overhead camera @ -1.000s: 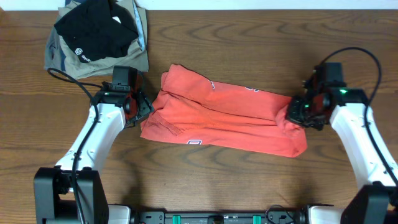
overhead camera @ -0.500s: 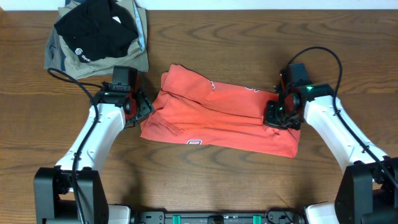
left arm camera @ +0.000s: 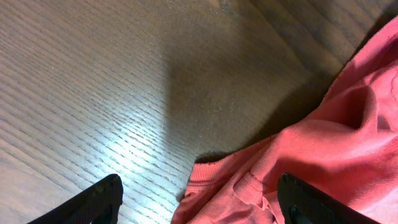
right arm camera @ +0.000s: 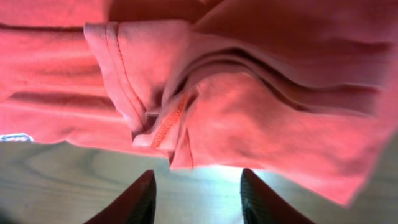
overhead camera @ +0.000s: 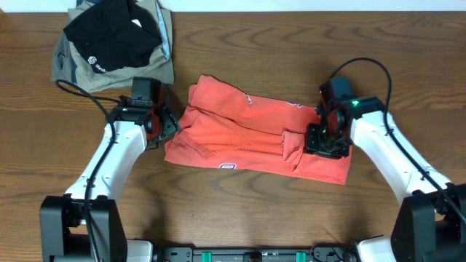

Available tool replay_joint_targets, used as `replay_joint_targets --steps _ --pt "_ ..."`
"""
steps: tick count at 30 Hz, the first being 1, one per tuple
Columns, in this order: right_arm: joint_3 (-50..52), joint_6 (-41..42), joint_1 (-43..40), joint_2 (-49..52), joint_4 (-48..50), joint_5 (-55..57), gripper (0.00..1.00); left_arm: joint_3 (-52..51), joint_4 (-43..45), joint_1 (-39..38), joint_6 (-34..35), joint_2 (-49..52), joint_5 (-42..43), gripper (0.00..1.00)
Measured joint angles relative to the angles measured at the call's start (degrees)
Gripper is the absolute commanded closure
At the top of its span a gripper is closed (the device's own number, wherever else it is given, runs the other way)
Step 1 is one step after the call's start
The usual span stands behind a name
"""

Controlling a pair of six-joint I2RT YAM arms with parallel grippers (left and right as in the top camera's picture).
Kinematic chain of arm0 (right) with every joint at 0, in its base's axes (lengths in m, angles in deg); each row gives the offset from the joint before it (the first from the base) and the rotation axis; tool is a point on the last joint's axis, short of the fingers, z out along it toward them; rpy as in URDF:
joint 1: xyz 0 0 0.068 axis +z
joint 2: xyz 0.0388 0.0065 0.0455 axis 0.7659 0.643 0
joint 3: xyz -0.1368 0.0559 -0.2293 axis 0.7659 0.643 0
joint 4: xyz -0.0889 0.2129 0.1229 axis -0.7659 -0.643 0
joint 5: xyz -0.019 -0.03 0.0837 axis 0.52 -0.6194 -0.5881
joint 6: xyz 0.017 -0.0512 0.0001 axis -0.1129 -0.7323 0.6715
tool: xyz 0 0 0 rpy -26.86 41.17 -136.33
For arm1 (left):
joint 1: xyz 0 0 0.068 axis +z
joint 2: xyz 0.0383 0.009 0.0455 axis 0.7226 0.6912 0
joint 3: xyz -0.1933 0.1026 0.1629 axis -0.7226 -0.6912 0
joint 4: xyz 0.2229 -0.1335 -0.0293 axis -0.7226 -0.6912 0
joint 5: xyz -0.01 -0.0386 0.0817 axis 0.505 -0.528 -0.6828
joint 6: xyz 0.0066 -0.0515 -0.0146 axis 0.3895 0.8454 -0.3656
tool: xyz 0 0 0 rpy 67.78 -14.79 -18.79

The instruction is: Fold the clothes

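Right hand [right arm camera: 196,190] spread above the T-shirt [overhead camera: 240,131], near its right end; left hand [left arm camera: 199,199] spread, straddling its left edge.

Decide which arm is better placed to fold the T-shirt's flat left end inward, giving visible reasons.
Probably left: the left gripper, open, sits at the red-orange T-shirt's left edge, hem corner between its jaws. The right gripper hangs over the opposite, already folded end.

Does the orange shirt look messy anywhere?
Yes. The red-orange T-shirt lies crooked and wrinkly. Near its right end a bunched flap of cloth sticks up beside the right gripper, and the edges don't line up.
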Motion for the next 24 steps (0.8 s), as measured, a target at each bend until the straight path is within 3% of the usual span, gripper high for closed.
replay_joint_targets --steps 5,8,10,12,24 --pt "-6.3 0.4 -5.5 0.0 -4.8 3.7 0.1 0.0 0.0 0.0 0.0 0.0 0.0 0.19" --pt "-7.3 -0.3 -10.1 0.0 -5.2 5.3 0.13 0.0 0.0 0.0 0.0 0.0 0.0 0.19" --pt "-7.1 -0.8 -13.3 0.0 -5.1 6.0 0.28 0.0 0.0 0.0 0.0 0.0 0.0 0.19" --pt "-6.6 -1.6 -16.1 0.0 -4.1 5.8 0.37 0.0 0.0 0.0 0.0 0.0 0.0 0.19" --pt "6.8 -6.1 -18.8 0.0 11.7 -5.9 0.43 0.0 0.0 0.0 0.0 0.0 0.0 0.19"
